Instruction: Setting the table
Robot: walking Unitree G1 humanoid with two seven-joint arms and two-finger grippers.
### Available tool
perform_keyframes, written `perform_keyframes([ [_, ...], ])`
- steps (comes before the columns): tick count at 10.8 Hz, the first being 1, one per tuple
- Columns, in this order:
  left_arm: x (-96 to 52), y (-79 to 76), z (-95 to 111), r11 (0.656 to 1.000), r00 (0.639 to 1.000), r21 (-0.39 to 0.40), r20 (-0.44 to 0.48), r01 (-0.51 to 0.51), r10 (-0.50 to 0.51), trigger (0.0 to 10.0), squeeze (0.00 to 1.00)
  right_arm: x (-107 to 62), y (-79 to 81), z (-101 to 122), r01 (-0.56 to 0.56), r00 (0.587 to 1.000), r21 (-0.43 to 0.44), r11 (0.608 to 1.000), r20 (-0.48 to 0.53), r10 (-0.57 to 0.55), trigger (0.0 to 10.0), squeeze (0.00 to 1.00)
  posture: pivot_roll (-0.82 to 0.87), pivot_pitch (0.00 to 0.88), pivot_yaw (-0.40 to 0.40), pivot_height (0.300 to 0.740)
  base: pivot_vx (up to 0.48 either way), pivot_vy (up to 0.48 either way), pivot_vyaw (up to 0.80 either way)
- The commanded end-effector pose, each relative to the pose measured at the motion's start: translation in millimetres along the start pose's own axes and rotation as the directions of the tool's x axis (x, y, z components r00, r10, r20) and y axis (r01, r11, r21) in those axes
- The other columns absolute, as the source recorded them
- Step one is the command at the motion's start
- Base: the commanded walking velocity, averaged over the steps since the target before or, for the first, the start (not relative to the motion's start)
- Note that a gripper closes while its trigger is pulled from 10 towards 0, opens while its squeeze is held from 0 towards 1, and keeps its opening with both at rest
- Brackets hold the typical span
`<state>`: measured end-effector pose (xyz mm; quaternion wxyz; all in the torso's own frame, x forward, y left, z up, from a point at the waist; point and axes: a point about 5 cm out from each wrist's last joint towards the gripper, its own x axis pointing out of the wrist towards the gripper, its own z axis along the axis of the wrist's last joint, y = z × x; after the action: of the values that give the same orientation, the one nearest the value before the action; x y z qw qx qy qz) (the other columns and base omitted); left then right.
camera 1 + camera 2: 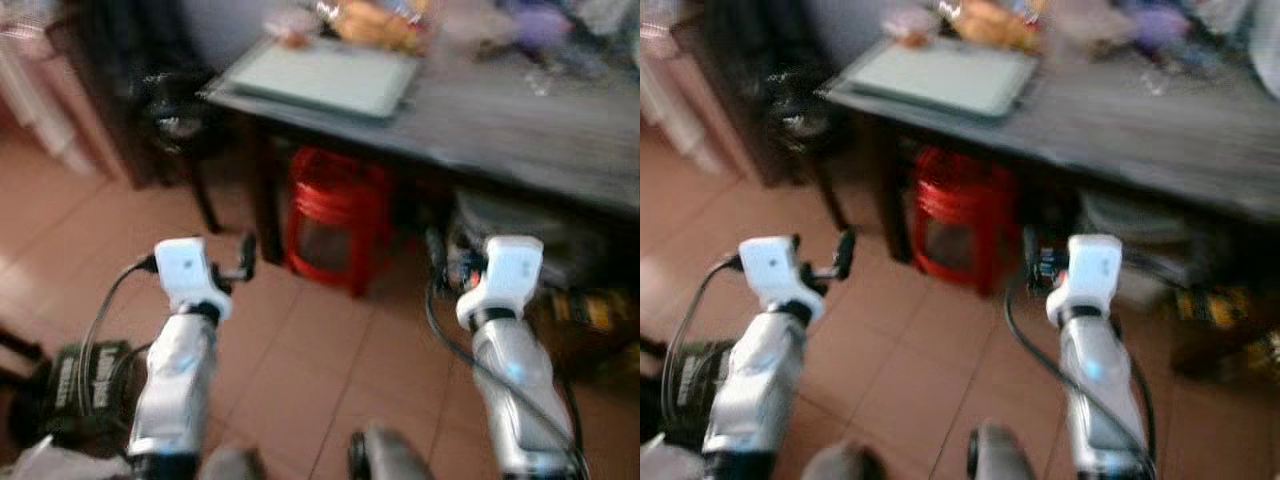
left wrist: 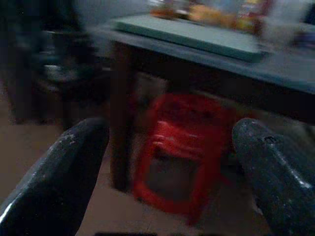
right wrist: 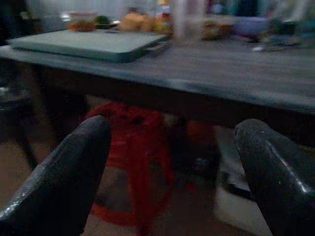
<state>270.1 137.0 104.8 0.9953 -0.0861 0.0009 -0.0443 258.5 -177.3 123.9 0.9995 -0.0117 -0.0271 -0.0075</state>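
Note:
A dark grey table (image 1: 520, 130) stands ahead of me, blurred. On its near left corner lies a flat pale green tray (image 1: 325, 75). Behind the tray sit yellow-orange food items (image 1: 375, 22) and other blurred clutter. My left gripper (image 2: 170, 142) is held out at about table height, short of the table, open with nothing between its fingers (image 2: 64, 167). My right gripper (image 3: 172, 142) is also open and empty, a little higher than the table top, its fingers (image 3: 275, 162) wide apart.
A red plastic stool (image 1: 335, 220) stands under the table's left part. A dark chair (image 1: 170, 110) stands left of the table. A black box (image 1: 85, 385) lies on the floor at my left. Bags and clutter (image 1: 590, 310) sit under the table's right side.

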Motion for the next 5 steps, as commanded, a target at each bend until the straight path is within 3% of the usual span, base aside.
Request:
perform_keyframes([
  [1, 0.2, 8.7, 2.5, 1.0, 1.0, 0.015, 0.007, -0.017, 0.017, 10.0, 0.0, 1.6, 2.4, 1.7, -0.01, 1.0, 0.008, 1.0, 0.007, 0.01, 10.0, 0.0, -0.09, 0.081, 0.031, 0.74, 0.0, 0.0, -0.8],
  [5, 0.8, 10.3, 5.9, 0.999, 1.0, 0.039, 0.014, -0.005, 0.004, 10.0, 0.0, -1.0, 5.5, 1.2, -0.012, 1.0, 0.019, 1.0, 0.011, 0.012, 10.0, 0.0, -0.08, 0.105, 0.037, 0.74, 0.0, 0.0, -0.8],
])
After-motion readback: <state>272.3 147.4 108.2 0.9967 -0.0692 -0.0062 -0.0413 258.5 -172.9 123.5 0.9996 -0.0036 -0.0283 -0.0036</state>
